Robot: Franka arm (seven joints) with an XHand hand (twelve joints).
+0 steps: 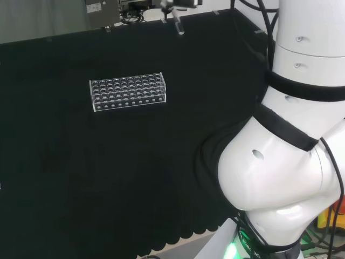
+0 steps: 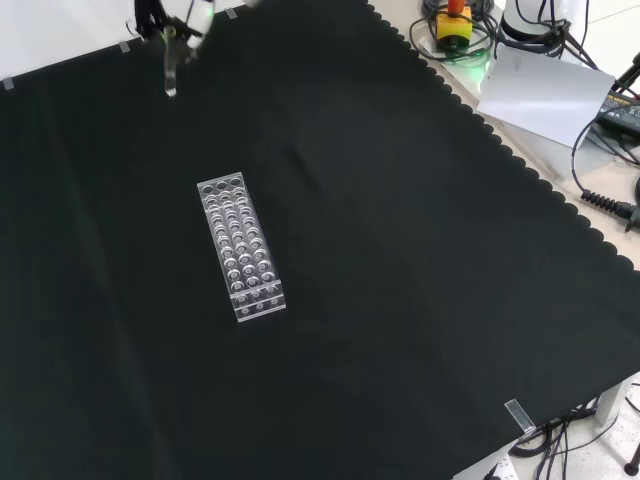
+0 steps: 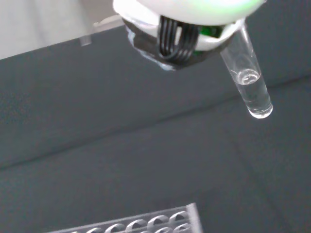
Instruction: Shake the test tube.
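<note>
Hand (image 2: 165,20): pinching glass tube (image 3: 248,80) aloft, rounded end down, rack (image 1: 128,93) far below, giving room to shake

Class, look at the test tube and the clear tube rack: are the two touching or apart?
Apart. The front view shows the test tube hanging near the cloth's far edge, with bare black cloth between it and the rack.

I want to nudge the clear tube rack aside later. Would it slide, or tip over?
The rack is low, long and lies flat on the cloth, so it would probably slide rather than tip. It looks like empty clear plastic, likely light, though the cloth may drag it.
</note>
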